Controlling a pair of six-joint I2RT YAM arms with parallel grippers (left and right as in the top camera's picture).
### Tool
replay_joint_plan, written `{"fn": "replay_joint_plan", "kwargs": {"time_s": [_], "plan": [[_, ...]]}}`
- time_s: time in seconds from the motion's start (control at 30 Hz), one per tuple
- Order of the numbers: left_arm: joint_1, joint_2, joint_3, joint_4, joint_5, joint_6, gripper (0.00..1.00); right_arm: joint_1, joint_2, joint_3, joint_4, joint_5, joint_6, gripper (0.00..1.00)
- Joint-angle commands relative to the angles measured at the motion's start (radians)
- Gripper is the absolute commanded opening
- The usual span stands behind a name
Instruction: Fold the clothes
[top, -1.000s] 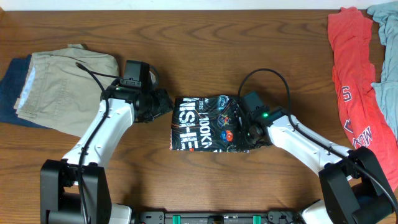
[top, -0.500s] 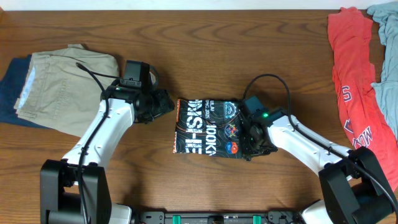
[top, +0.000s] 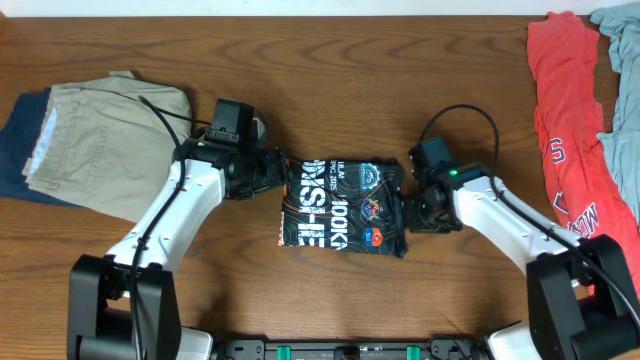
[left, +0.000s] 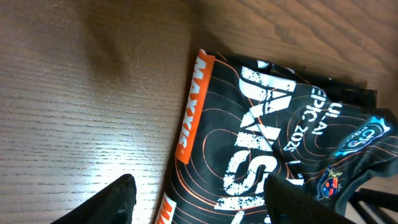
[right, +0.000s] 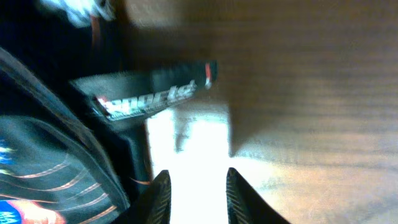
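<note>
We find the black jersey (top: 342, 205) folded into a compact rectangle at the middle of the worktop (top: 400, 80), white lettering facing up. The left fingers (left: 115, 202) stand wide, straddling its orange-trimmed left edge and holding nothing. The right fingers (right: 158, 196) stand narrow just beside its right edge, with bare worktop showing between them. Tan trousers (top: 100, 140) lie folded far left; a red shirt (top: 565, 120) lies far right
</note>
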Motion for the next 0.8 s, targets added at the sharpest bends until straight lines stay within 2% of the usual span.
{"fn": "replay_joint_plan", "kwargs": {"time_s": [0.0,0.1,0.33,0.4,0.5,0.53,0.7,0.77], "plan": [[-0.001,0.039,-0.005,-0.001,-0.009,0.027,0.67,-0.013,-0.061,0.045,0.066,-0.104,-0.1,0.38],[-0.001,0.058,-0.005,-0.004,-0.008,0.027,0.67,-0.012,-0.068,0.047,0.161,-0.153,-0.156,0.4],[-0.001,0.064,-0.005,-0.006,-0.009,0.027,0.67,-0.012,0.005,0.047,0.288,-0.148,-0.163,0.37],[-0.001,0.064,-0.005,-0.006,-0.009,0.027,0.67,-0.012,0.043,0.047,0.32,-0.129,-0.163,0.29],[-0.001,0.064,-0.005,-0.007,-0.009,0.027,0.67,-0.013,0.082,0.047,0.368,-0.122,-0.159,0.05],[-0.001,0.064,-0.005,-0.006,-0.009,0.027,0.68,-0.014,0.091,0.047,0.387,-0.101,-0.159,0.01],[-0.001,0.064,-0.005,-0.007,-0.009,0.027,0.67,-0.028,0.073,0.053,0.467,0.095,-0.065,0.02],[-0.001,0.064,-0.005,-0.011,-0.008,0.027,0.67,-0.037,0.063,0.056,0.506,0.091,-0.065,0.14]]}}
